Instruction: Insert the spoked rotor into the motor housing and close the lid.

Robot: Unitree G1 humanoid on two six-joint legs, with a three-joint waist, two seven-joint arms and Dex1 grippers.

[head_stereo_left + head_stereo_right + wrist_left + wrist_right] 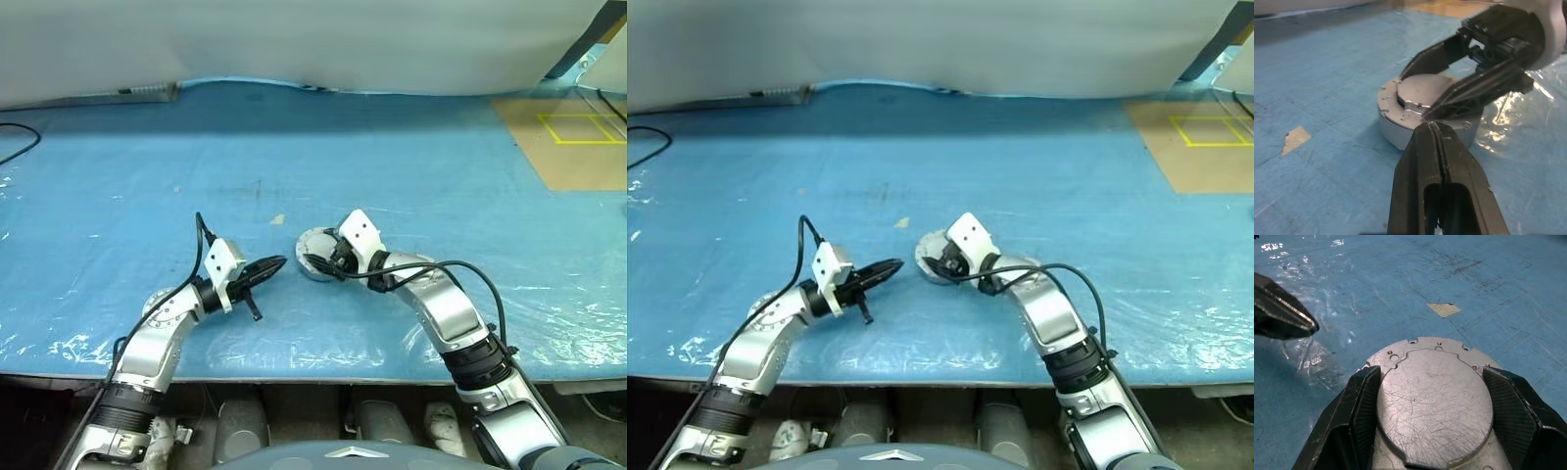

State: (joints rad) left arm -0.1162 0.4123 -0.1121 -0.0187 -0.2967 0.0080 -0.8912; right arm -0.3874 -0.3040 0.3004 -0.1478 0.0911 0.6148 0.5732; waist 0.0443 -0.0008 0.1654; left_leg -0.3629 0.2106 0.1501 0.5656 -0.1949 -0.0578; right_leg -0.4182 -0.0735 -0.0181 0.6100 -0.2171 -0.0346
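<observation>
The motor housing is a round silver drum on the blue table, with a flat, scratched face up and small holes near its rim; no windings show. My right gripper reaches in from the right and is shut on the drum, one black finger pressed to each side. My left gripper is shut and empty. It lies level, and its tip points at the drum from a short gap to the left. The spoked rotor is out of view; the lid is the scratched round disc on top of the drum.
A small tan scrap of tape lies just beyond the drum. Brown cardboard with a yellow square is at the far right. A white sheet borders the back, and a black cable runs at the far left. The table's front edge is close below both arms.
</observation>
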